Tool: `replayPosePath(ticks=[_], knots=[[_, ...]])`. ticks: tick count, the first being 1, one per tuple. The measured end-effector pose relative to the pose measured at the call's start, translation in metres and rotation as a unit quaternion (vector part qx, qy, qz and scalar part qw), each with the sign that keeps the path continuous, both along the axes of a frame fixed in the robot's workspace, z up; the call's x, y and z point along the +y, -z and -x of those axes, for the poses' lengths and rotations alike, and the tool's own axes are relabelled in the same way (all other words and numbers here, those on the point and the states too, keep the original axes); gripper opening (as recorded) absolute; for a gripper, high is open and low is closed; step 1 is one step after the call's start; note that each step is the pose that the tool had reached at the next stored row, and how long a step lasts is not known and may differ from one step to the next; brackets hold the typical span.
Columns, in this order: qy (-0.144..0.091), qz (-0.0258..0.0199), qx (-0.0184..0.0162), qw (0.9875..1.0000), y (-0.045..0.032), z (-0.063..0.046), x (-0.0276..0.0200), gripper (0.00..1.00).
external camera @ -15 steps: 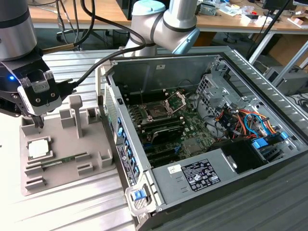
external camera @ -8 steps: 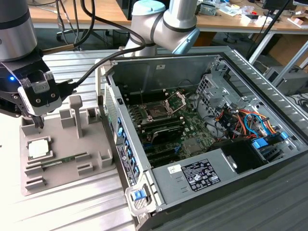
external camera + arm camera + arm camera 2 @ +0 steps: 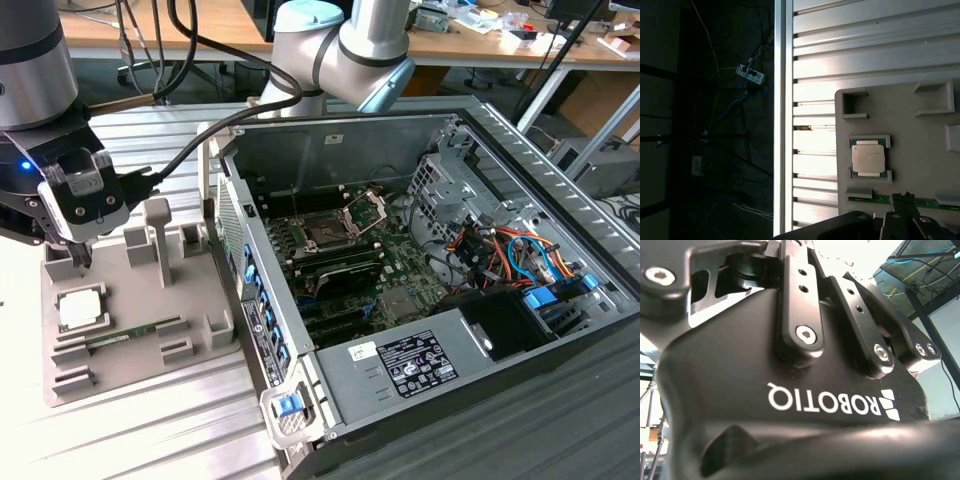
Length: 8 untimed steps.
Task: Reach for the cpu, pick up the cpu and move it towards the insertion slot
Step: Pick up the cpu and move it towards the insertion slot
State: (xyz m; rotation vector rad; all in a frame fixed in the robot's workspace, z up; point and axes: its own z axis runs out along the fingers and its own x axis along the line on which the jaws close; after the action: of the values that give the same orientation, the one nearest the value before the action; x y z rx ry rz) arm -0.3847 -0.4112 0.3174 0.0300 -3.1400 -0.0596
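The cpu (image 3: 80,308), a pale silvery square chip, lies flat in a recess of the grey fixture tray (image 3: 150,372) at the exterior view's left; the first wrist view shows the cpu (image 3: 868,159) in its green-edged frame. My gripper (image 3: 82,262) hangs just above and behind the chip, shut, with nothing held; its tips (image 3: 902,198) sit beside the chip, apart from it. The insertion slot (image 3: 325,232), a square socket with its silver frame raised, sits on the motherboard inside the open computer case.
A long green memory stick (image 3: 120,336) lies in the tray beside the chip. Upright grey posts (image 3: 158,235) rise from the tray. The case's side wall (image 3: 255,300) stands between tray and motherboard. Cables and drive bays (image 3: 500,260) crowd the case's right.
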Motion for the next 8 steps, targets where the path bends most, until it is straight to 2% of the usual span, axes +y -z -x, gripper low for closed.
replayPosePath(ticks=[8], knots=[[0.000,0.0000,0.0000,1.0000,0.0021,0.0000,0.0000,0.11]])
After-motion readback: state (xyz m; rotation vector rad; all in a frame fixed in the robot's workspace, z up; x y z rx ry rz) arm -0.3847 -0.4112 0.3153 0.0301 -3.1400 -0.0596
